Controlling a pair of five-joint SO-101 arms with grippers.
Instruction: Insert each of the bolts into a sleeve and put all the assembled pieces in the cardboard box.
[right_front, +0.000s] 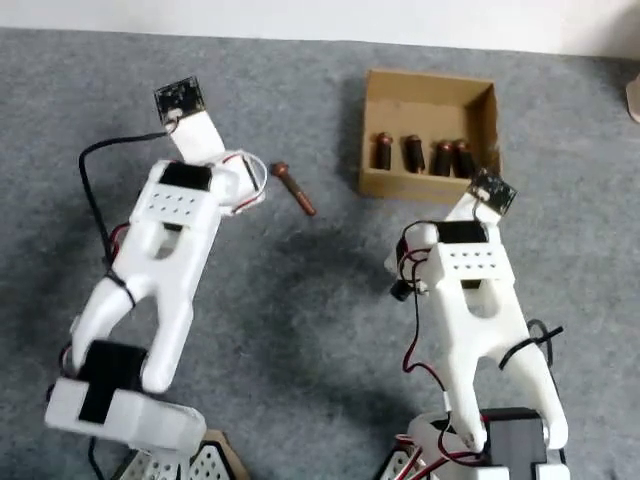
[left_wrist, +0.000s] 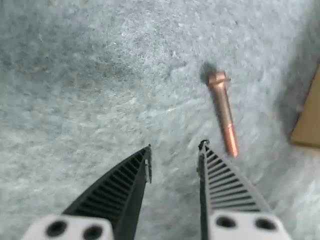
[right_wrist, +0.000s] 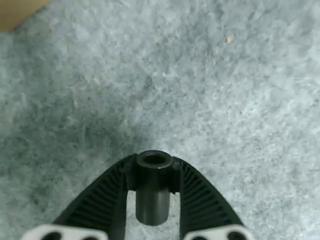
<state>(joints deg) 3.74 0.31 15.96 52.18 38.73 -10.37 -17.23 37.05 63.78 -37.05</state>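
A copper bolt (right_front: 293, 188) lies flat on the grey carpet between the left arm and the cardboard box (right_front: 372, 130). In the left wrist view the bolt (left_wrist: 223, 112) rests just beyond one fingertip of my open left gripper (left_wrist: 175, 148), off to its side and not between the fingers. My right gripper (right_wrist: 154, 162) is shut on a black sleeve (right_wrist: 154, 187), whose open bore faces the camera, held above bare carpet. From above, that sleeve (right_front: 401, 289) shows dark beside the right arm's wrist. Several dark assembled pieces (right_front: 420, 154) stand in the box.
The box's brown side (left_wrist: 307, 120) shows at the edge of the left wrist view, and a corner of it (right_wrist: 17, 7) in the right wrist view. Grey carpet (right_front: 320, 320) lies open between the two arms.
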